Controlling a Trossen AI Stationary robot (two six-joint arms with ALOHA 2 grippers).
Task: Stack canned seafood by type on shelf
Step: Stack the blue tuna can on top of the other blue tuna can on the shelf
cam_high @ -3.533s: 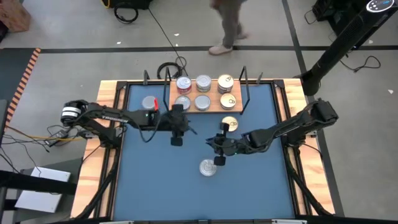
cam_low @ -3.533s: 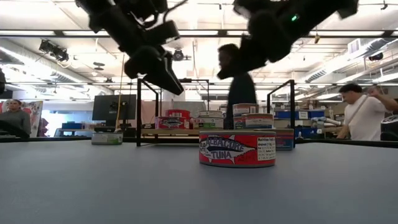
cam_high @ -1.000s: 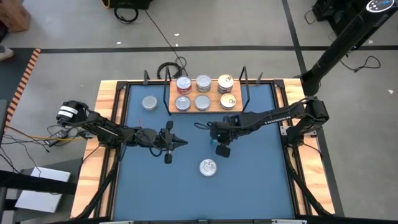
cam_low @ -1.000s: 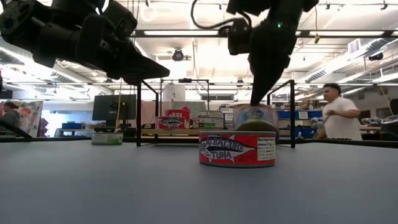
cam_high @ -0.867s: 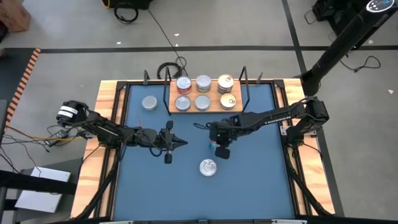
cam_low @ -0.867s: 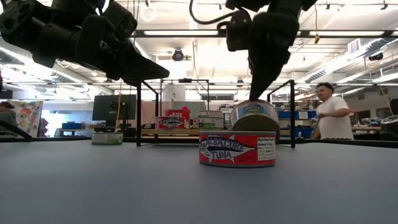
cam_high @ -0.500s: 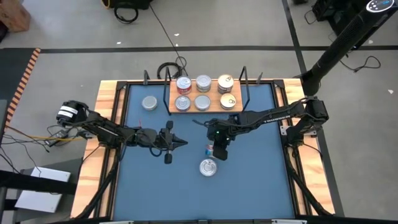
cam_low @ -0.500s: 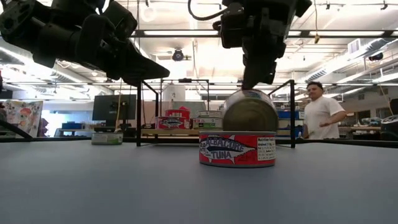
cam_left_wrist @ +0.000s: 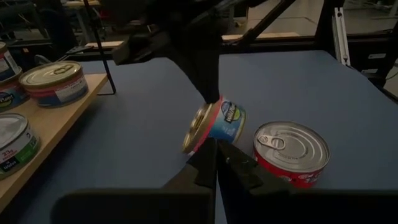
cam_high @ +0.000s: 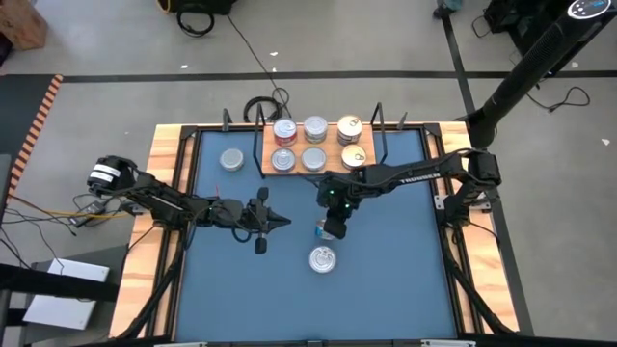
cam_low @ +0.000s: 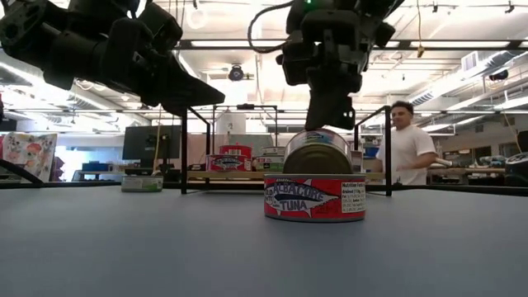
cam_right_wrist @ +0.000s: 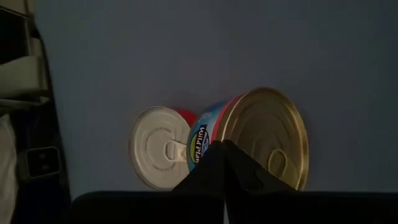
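My right gripper [cam_high: 331,227] hangs over the blue mat's middle, shut on a blue-sided tin of canned seafood [cam_left_wrist: 217,124] with a gold top, tipped up on edge. Just nearer stands a red tuna tin [cam_low: 314,198] with a silver pull-tab lid [cam_right_wrist: 158,146], flat on the mat. The shelf [cam_high: 268,145], a wooden board with black wire ends, lies at the far edge and carries several tins. One silver tin [cam_high: 231,160] sits on the mat left of it. My left gripper [cam_high: 285,222] hovers shut at mid-left, pointing at the blue tin. My right gripper pinches the blue tin at the upper part of its gold-topped rim [cam_right_wrist: 231,127], between its two fingers. The fingers [cam_left_wrist: 208,87] come from above, slanting down. The tin hangs tipped on edge, gold face [cam_low: 318,157] toward the near side. Whether its lower edge touches the mat I cannot tell.
Wooden rails [cam_high: 166,164] frame the blue mat [cam_high: 405,270]. The near half of the mat holds only the red tin. A person [cam_low: 406,153] stands in the room beyond the table.
My right gripper has come down slightly, rolling its wrist, and stays shut on the blue tin. The tin has tipped from nearly level onto its edge, gold face now toward the near side, close behind the red tin.
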